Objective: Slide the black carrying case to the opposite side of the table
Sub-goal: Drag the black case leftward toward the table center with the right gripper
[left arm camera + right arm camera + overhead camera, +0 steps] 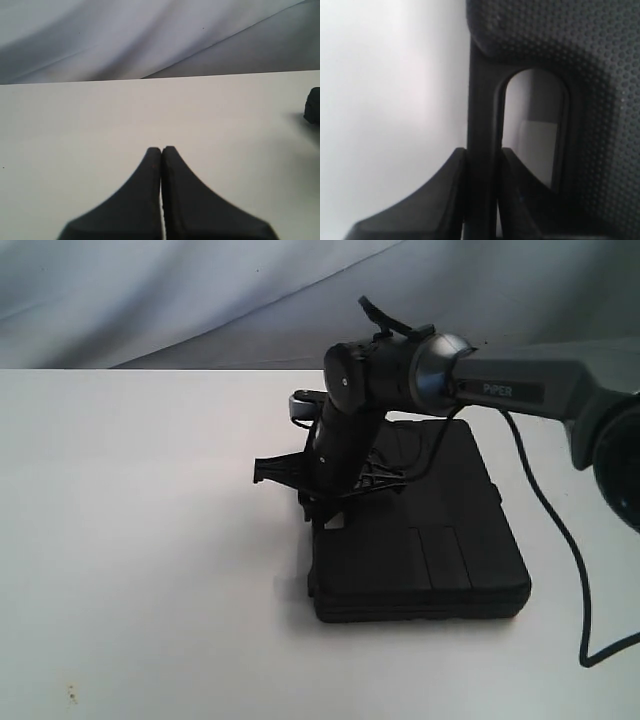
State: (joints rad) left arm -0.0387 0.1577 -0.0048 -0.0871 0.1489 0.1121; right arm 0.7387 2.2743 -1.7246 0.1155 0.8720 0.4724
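Note:
The black carrying case [420, 535] lies flat on the white table [140, 540], right of the middle. My right gripper [318, 508] reaches down at the case's left edge. In the right wrist view it [484, 152] is shut on the case's handle bar [481, 100], one finger on each side, with the dimpled case lid [580, 60] beside it. My left gripper [161, 150] hovers over bare table [75, 130] with its fingers pressed together and nothing between them. A corner of the case [313, 105] shows at the edge of the left wrist view. The left gripper is out of the exterior view.
A black cable [560, 540] hangs from the right arm [500, 390] and loops over the table to the right of the case. A grey cloth backdrop [200, 290] runs behind the table's far edge.

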